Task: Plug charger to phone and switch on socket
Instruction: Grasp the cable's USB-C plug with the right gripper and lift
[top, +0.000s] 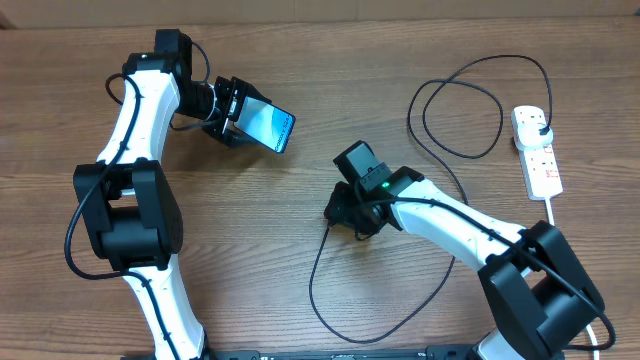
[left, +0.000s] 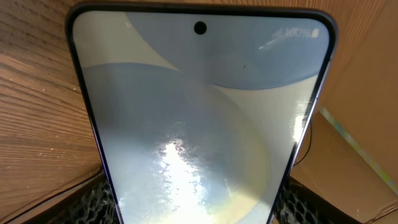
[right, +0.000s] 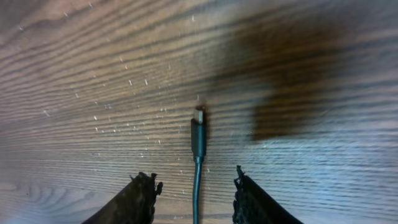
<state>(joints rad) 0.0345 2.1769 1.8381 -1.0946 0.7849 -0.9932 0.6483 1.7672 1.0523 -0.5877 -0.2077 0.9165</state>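
Note:
My left gripper (top: 243, 116) is shut on the phone (top: 270, 123), whose light blue screen fills the left wrist view (left: 199, 112); it is held tilted above the table at the upper left. The charger's thin black cable (top: 330, 320) loops across the table to its white plug in the socket (top: 537, 149), a white power strip at the far right. My right gripper (top: 337, 212) is open low over the table centre. In the right wrist view its fingers (right: 194, 186) straddle the cable, and the connector tip (right: 198, 127) lies on the wood just ahead.
The socket's thick white cord (top: 560, 215) runs toward the front right. Cable loops (top: 455, 110) lie between the right arm and the socket. A cardboard wall (top: 400, 8) runs along the far edge of the table.

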